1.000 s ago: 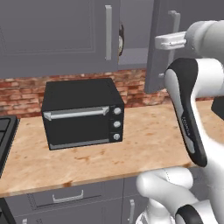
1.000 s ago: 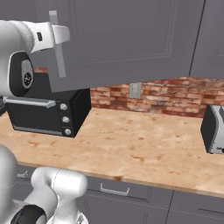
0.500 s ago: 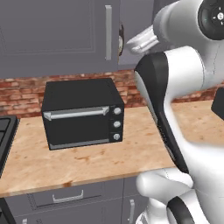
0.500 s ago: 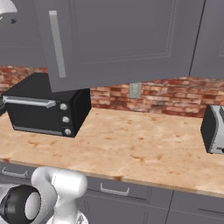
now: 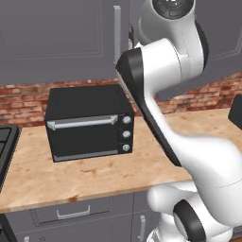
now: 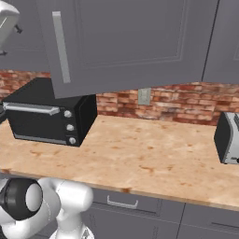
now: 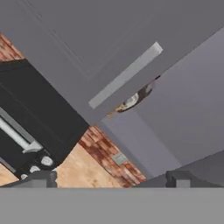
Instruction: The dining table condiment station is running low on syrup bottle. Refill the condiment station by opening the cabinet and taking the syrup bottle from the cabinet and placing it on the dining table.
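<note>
The cabinet door stands swung partly open above the counter, its long silver handle facing out. In the hand view the closed left door and its handle run slantwise. In the dark gap behind the door's edge sits a small dark thing with a pale patch, which looks like the syrup bottle but is mostly hidden. My gripper is open, its fingertips far apart with nothing between them, and it is drawn back from the handle. The arm rises high before the cabinet. The dining table is out of view.
A black toaster oven stands on the speckled worktop under the cabinet, against the brick wall. A toaster sits at the far right. Grey drawers run below the counter edge. A closed cabinet door with handle is at left.
The gripper has let go of the door handle and opened wide. The hand has drawn back to the left of the door and the arm has risen. The door stays ajar.
</note>
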